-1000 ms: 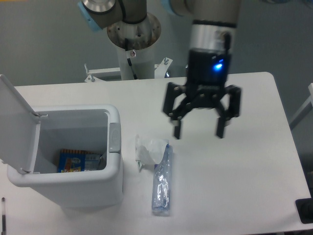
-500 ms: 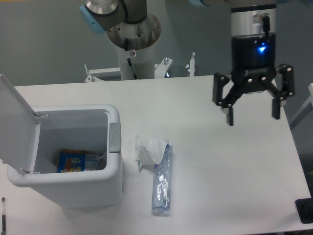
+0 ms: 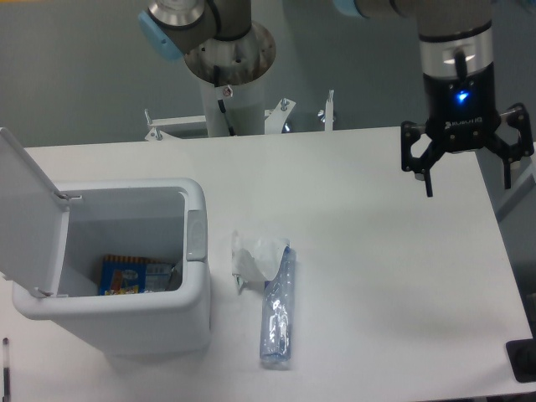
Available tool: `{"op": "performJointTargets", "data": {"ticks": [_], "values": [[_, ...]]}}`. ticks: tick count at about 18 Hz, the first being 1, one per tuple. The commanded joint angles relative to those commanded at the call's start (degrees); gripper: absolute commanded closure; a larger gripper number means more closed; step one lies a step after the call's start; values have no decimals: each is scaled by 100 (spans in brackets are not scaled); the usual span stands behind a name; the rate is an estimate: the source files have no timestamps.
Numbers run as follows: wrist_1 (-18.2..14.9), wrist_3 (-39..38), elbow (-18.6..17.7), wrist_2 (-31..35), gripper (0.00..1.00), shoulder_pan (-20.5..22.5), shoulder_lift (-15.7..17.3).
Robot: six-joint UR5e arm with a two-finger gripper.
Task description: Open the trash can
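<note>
The bin (image 3: 126, 285) stands far to the left of the end effector (image 3: 467, 179) and lower in the view, at the front left part of the counter (image 3: 368, 293). It is white, rectangular, with rounded corners. Its lid (image 3: 29, 209) is swung up on the bin's left side and stands nearly upright, so the inside is in view. In the bottom lies a colourful packet (image 3: 124, 275) with something silvery beside it. On the bin's right rim, the side facing the end effector, sits a small grey tab (image 3: 195, 235).

Just right of the bin, between it and the end effector but well below the latter, a crumpled white wrapper (image 3: 254, 256) lies on the counter. Touching its right edge is a clear plastic bottle (image 3: 277, 313), lying flat with its length running toward the front edge.

The end effector hangs above the counter's far right edge, well apart from all of these. Its two black fingers (image 3: 421, 162) are spread wide, pointing down, with nothing between them. A blue light glows on the body above them. To its upper left, behind the counter, is a grey joint of the arm with a blue cap.
</note>
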Motion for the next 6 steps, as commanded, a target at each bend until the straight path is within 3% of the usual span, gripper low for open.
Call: {"op": "performJointTargets", "data": {"ticks": [6], "values": [[-35, 231, -18, 133, 0, -18, 18]]}}
